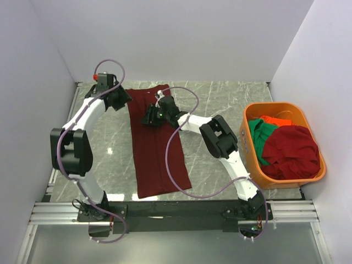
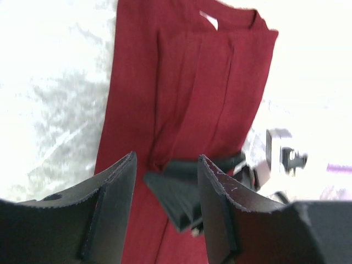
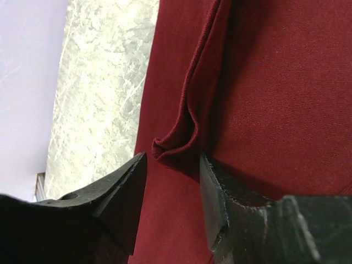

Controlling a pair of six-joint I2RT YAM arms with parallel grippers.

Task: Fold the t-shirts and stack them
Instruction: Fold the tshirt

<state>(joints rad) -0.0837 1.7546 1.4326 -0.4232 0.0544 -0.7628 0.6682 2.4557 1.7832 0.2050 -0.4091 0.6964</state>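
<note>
1. The maroon t-shirt [image 1: 157, 148] is folded lengthwise into a long strip and lies flat on the table [image 1: 220, 99].
2. The green t-shirt [image 1: 257, 138], orange-red t-shirt [image 1: 273, 119] and second maroon t-shirt [image 1: 291, 151] lie crumpled in the basket [image 1: 246, 146].

My right claw [image 1: 151, 117] hangs just right of my left claw [image 1: 122, 100], both gaping over the far end of the shirt [image 1: 157, 165], so they crowd each other there. Bare counter [image 1: 214, 99] lies open at the far right, up to the basket [image 1: 246, 137]. Left of the shirt a bare strip runs near, hemmed by my left arm [image 1: 71, 148]. A cable [image 1: 168, 162] drapes across the shirt.
</note>
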